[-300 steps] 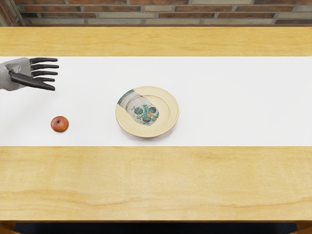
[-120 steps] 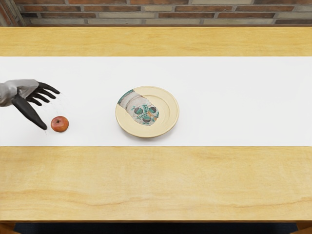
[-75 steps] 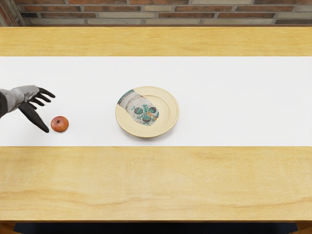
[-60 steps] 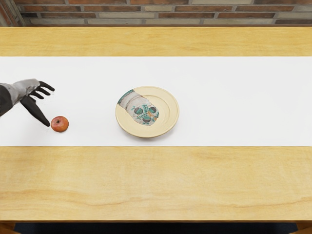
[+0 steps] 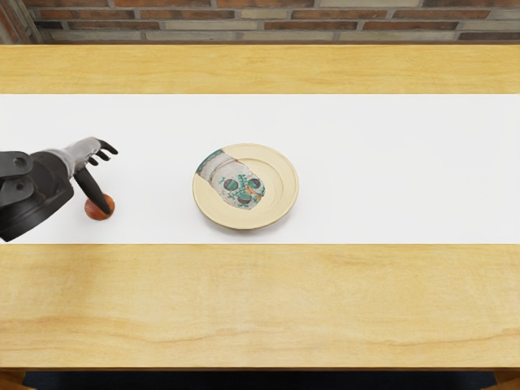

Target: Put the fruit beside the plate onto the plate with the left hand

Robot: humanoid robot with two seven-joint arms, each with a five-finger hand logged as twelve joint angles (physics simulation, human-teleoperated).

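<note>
1. Head view. The left hand (image 5: 88, 164) is spread wide and holds nothing. One dark digit reaches down across the red apple (image 5: 101, 212); contact cannot be confirmed. The other fingers (image 5: 104, 149) sit above, clear of the fruit.
2. The apple rests on the white runner (image 5: 390, 146) of the counter (image 5: 260, 301), directly beneath that digit. The patterned plate (image 5: 282, 175) lies well beyond the fingertips.
3. Recommended grasp: bring the remaining fingers round the apple's opposite side before closing, since a one-sided push would probably roll it.
</note>
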